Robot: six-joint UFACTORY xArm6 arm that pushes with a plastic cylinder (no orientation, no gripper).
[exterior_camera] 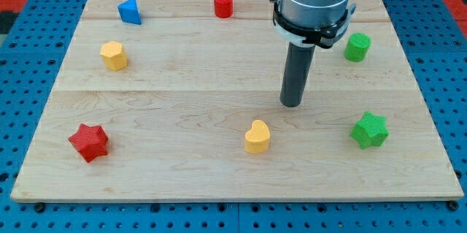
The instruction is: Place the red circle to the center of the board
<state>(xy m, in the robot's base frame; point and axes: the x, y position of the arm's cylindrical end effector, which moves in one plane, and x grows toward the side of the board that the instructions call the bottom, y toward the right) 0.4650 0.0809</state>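
Observation:
The red circle [223, 4] stands near the top edge of the wooden board [182, 94], a little left of the middle. My tip [292, 104] rests on the board right of centre, well below and to the right of the red circle. It touches no block. The yellow heart [257, 136] lies just below and left of my tip.
A blue triangle [130, 10] is at the top left, a yellow hexagon-like block [114, 55] below it. A red star [89, 142] is at the bottom left. A green cylinder [357, 47] is at the right, a green star [369, 130] at the lower right.

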